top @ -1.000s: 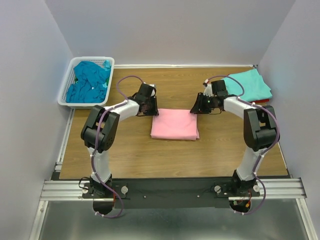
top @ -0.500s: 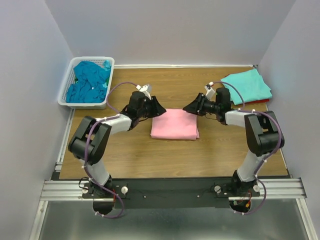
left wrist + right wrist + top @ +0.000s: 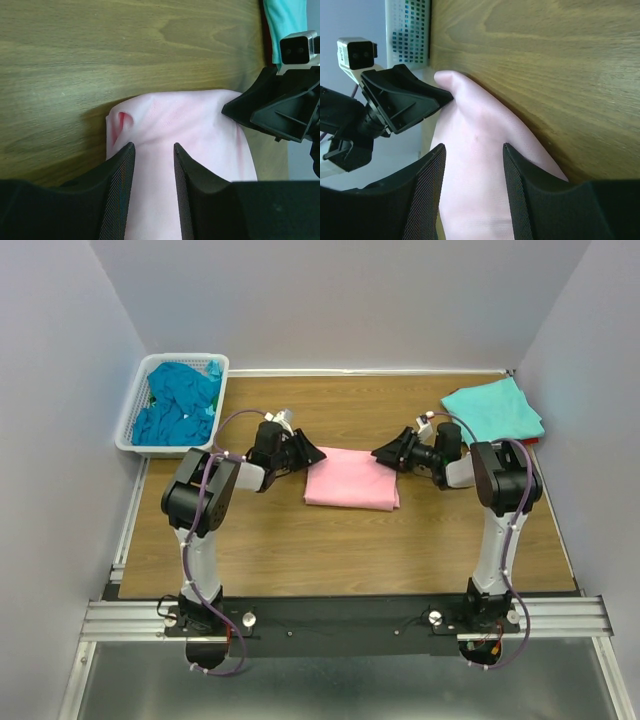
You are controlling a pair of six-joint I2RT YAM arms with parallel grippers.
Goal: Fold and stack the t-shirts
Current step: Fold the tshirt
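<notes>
The work surface is a wooden table [image 3: 300, 540] enclosed by plain pale walls. The folded light pink t-shirt [image 3: 350, 485] lies flat at the table's centre. A light aqua t-shirt [image 3: 495, 410] lies folded at the far right. The teal-blue t-shirts [image 3: 178, 405] are heaped in the white lattice basket [image 3: 165, 449] at the far left.

Handling, as I judge it: the pink t-shirt is light, limp and has no stiffness. Its folded layers will slide over one another and sag if lifted from one side only. Recommended hold: pinch through all layers at a folded edge or corner, on both sides together, so the fold stays intact.

Position: my left gripper [image 3: 153, 147] is at the shirt's far left corner. My right gripper [image 3: 474, 147] is at the far right corner. They point toward each other across the far edge. Both pairs of jaws are spread, with pink fabric showing in the gap and nothing clamped. The left corner bulges up in a small pucker just ahead of my left fingers [image 3: 117, 200]. I cannot tell whether any fingertip touches the cloth.
</notes>
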